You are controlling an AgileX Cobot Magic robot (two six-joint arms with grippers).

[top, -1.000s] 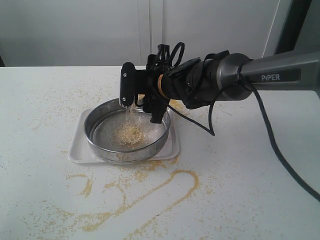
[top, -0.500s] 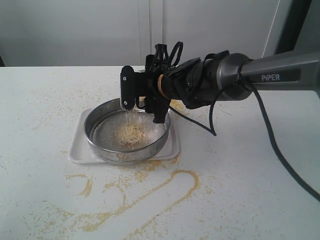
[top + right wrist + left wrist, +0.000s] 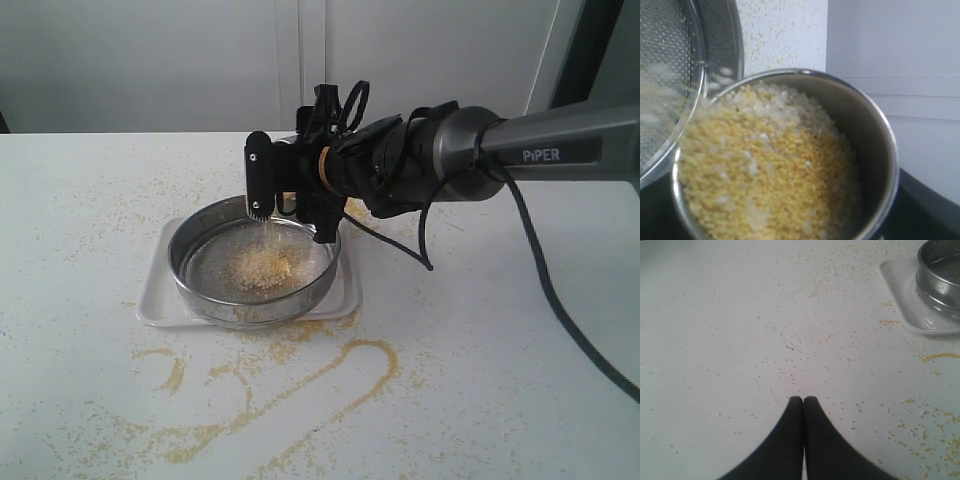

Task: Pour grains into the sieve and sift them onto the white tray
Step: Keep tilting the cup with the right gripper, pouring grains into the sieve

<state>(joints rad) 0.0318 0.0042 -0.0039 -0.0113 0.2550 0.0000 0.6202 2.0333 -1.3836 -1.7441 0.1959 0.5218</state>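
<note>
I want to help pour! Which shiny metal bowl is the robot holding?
The small steel cup, tipped in the right gripper and full of grains; the wide mesh sieve sits on the white tray.

Sieve [image 3: 250, 306] is shiny metal; white tray [image 3: 155, 300] smooth.

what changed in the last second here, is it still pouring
The right gripper, closed on the tilted steel cup, drifted slightly to the right in the exterior view, above the sieve; grains kept streaming out and the heap on the mesh seems slightly larger. Nothing was grasped or released. The sieve, white tray and the spilled trails on the table stayed put.
</note>
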